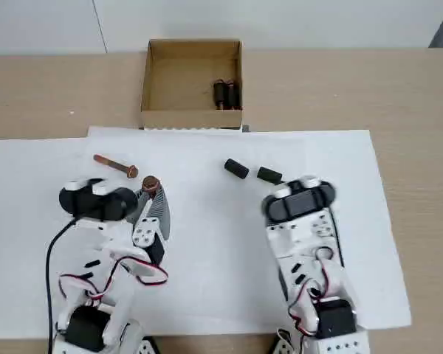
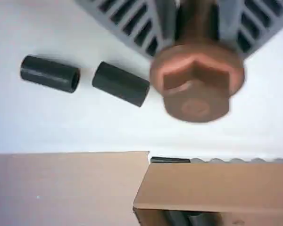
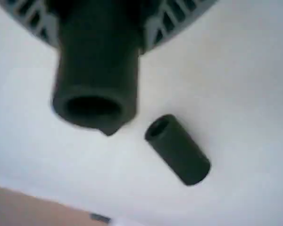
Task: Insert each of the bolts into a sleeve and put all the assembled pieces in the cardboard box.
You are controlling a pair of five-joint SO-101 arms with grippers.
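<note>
**Desk:** What is held, and where?

**Photographer:** Near the front-left of the tabletop (image 1: 413,88), the left gripper (image 1: 150,196) has its fingers (image 2: 127,21) clamped on a copper bolt (image 2: 195,80). The hex head points outward and the shank runs back between the fingers. Toward the front-right, the right gripper (image 3: 100,28) has its fingers (image 3: 33,23) clamped on a black sleeve (image 3: 94,70), open bore facing forward.

**Desk:** What does joining them well call for?

**Photographer:** Shank and bore probably need to share one line before they meet. With the head leading, the left wrist likely has to turn, or the bolt be re-gripped, so that the shank tip is free. A slow, straight push should keep it from jamming on the sleeve's rim.

**Desk:** And room to work?

**Photographer:** The white sheet (image 1: 221,251) lies open between the arms. A loose sleeve (image 3: 179,150) rests just beside the held one and could be knocked. A spare bolt (image 1: 112,164) lies near the left gripper, toward the far-left. The cardboard box (image 1: 144,81) sits mid-way along the far edge, with assembled pieces (image 1: 225,94) against its right wall.
</note>
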